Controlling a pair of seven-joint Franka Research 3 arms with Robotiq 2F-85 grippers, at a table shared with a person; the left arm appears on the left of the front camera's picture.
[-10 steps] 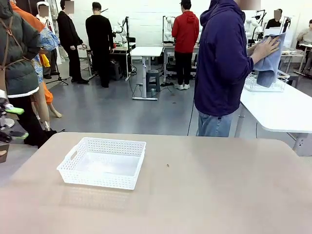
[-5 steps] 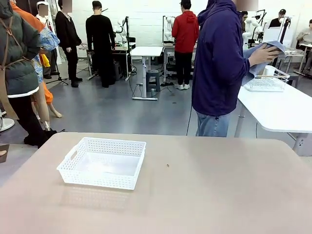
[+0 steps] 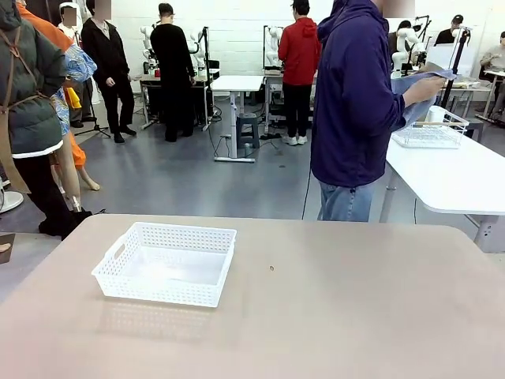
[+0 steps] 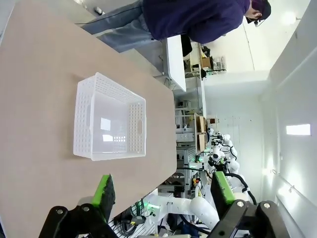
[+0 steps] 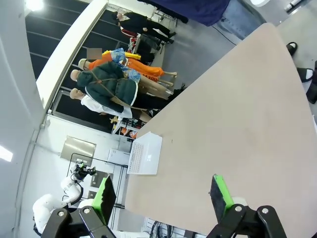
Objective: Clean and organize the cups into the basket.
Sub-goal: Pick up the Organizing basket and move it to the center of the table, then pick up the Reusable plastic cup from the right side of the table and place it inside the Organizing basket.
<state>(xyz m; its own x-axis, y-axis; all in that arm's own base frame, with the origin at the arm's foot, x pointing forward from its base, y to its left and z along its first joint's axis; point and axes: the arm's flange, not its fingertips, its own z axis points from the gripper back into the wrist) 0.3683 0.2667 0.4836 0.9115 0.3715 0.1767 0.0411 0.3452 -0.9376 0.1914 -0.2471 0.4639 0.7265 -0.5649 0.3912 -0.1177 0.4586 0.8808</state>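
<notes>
Hanging spread wide and gripping nothing, the robot's left fingers [image 4: 105, 191] overlook a white lattice basket [image 3: 154, 290] resting at ten o'clock on the tan table [image 3: 355, 300]. At one o'clock, past the far edge, a person [image 3: 351, 103] holds a blue cloth [image 3: 410, 110]. The right fingers [image 5: 220, 193] likewise gape, unloaded.

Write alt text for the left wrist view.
A white lattice basket sits on a tan table, beyond the open left gripper. A person in a dark blue top stands at the table's far edge.
</notes>
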